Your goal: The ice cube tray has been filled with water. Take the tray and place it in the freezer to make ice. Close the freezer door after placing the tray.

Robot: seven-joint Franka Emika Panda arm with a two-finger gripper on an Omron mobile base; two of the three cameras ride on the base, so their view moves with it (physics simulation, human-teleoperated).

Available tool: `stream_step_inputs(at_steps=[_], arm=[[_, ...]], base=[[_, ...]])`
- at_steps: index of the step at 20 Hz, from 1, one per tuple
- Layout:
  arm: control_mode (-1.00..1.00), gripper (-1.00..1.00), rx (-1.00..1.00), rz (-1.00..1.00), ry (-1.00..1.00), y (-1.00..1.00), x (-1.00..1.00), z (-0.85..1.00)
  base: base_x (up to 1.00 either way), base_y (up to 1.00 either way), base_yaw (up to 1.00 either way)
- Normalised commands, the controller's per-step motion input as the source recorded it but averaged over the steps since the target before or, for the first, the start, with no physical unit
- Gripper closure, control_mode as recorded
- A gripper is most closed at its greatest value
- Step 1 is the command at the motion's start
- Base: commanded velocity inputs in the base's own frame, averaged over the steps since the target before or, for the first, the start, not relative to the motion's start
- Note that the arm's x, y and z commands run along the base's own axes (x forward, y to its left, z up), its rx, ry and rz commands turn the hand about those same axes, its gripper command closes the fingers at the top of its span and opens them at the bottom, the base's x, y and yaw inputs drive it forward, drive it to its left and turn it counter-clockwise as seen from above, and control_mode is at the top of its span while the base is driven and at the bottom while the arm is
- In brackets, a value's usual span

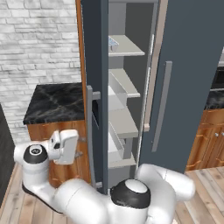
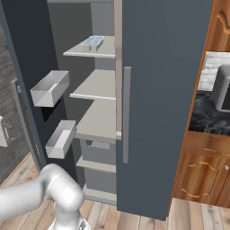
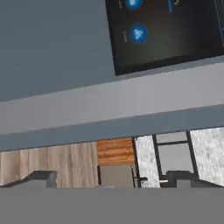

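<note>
White ice cube tray (image 2: 94,43) far above pincer (image 1: 78,146)

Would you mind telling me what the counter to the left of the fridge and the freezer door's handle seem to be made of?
The counter top looks like polished black marble or a stone imitation: dark with pale veins. Its base appears to be varnished wood, warm brown with visible grain. The handle on the freezer door is a plain matte grey bar, possibly brushed metal or painted plastic; the render leaves that open.

Blk marble counter (image 1: 54,103), brick wall (image 1: 39,39)
</note>
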Motion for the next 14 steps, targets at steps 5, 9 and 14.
stream_step_inputs(at_steps=[5, 9, 14], arm=[[-1.0, -1.0, 0.0, 0.02, 0.2, 0.19, 0.87, -0.17], [-1.0, -1.0, 0.0, 0.09, 0.27, 0.31, 0.98, -0.3], [-1.0, -1.0, -0.02, 0.11, 0.28, 0.33, 0.99, -0.39]], base=[[0.0, 0.0, 0.0], [0.0, 0.0, 0.0], [0.0, 0.0, 0.0]])
